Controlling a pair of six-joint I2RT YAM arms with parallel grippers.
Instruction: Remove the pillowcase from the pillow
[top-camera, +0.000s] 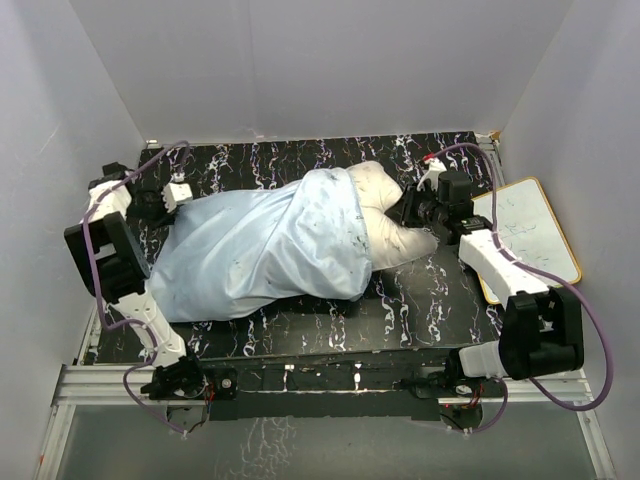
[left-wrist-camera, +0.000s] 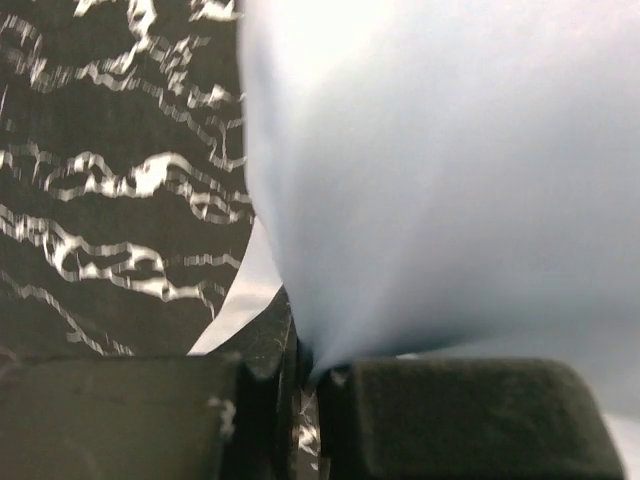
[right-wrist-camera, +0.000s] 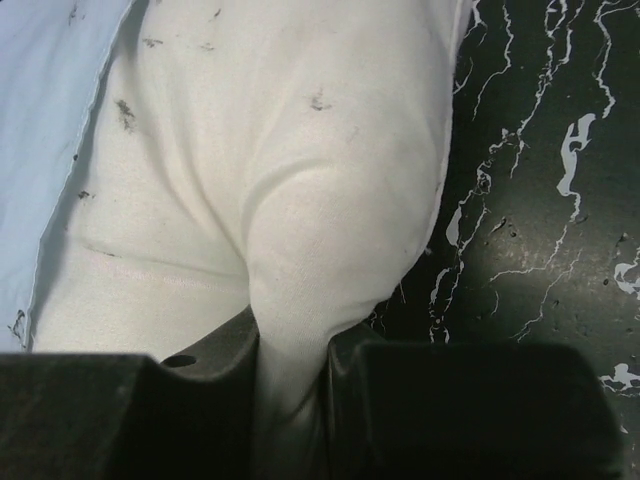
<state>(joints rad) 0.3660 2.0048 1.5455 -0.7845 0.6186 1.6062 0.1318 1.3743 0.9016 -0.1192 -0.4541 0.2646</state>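
Grips a bunch of the pillowcase with the left fingers, shut tight at its closed end; pinches a fold of the bare pillow with the right fingers, likely so the two can be pulled apart. Lies mid-worktop, long axis left to right, slanting slightly toward the far right; opens rightward, pillow end poking out

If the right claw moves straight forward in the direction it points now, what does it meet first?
The pillow: the right claw is pinching its end, so it would push into the exposed bulk. The pillowcase hem probably comes after.
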